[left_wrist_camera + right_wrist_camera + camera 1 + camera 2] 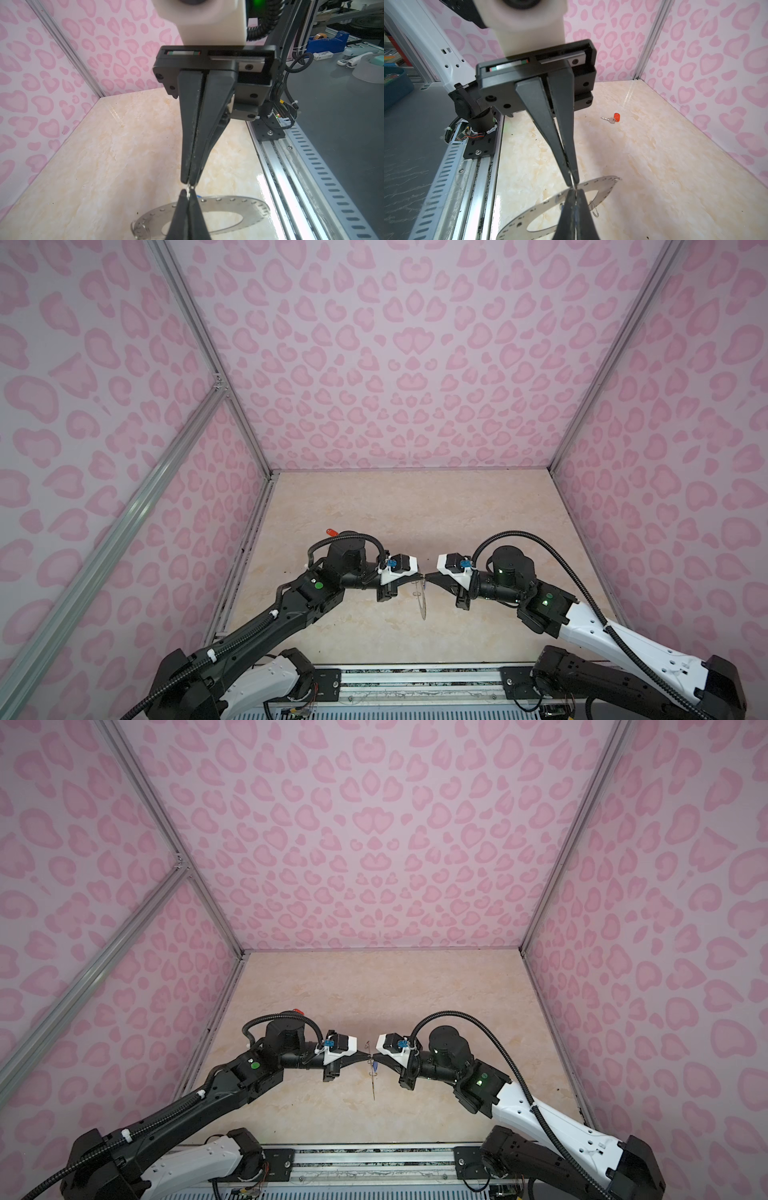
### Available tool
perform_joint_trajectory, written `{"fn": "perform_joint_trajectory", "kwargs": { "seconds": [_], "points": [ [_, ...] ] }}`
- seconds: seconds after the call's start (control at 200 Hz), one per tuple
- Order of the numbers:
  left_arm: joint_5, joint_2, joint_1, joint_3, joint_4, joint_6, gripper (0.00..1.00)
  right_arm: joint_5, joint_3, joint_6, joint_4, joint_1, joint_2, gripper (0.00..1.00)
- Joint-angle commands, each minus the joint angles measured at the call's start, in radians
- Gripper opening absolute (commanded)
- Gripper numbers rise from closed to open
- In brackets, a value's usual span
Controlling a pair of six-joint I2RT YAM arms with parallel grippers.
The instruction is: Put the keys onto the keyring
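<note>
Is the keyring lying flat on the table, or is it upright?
Upright. In both top views the keyring shows edge-on, a thin sliver hanging from the left gripper and right gripper, shut at its rim.

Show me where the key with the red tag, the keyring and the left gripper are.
key with the red tag (617, 117): right wrist view, on the red tag.
keyring (253, 216): left wrist view, on the flat grey band beside its hole.
left gripper (572, 184): right wrist view, between its shut fingertips.

I've got a glossy cream marbled tabletop (415, 510) on screen; lying flat on its left half is one silver key with a red-orange tag (614, 118).
</note>
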Motion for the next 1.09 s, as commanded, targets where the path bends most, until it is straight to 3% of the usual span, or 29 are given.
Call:
{"fn": "perform_joint_trajectory", "kwargs": {
  "seconds": [0.0,0.105,0.215,0.46,0.83,1.09],
  "points": [
    [0.017,0.002,-0.001,0.010,0.023,0.015,0.07,-0.007,0.015,-0.016,-0.025,0.002,0.004,0.00],
    [-0.066,-0.005,-0.002,0.026,-0.021,0.049,0.25,0.012,0.051,-0.049,-0.130,0.000,0.010,0.00],
    [-0.134,-0.015,-0.002,0.051,-0.077,0.087,0.33,0.030,0.085,-0.075,-0.218,-0.001,0.015,0.00],
    [-0.178,-0.032,-0.013,0.081,-0.136,0.137,0.32,0.043,0.148,-0.110,-0.339,-0.002,0.050,0.00],
    [-0.291,0.015,-0.103,0.125,-0.215,0.226,0.30,0.023,0.193,-0.133,-0.396,-0.002,0.081,0.00],
    [-0.321,0.050,-0.129,0.156,-0.245,0.254,0.24,0.019,0.201,-0.138,-0.407,-0.001,0.084,0.00]
  ]
}}
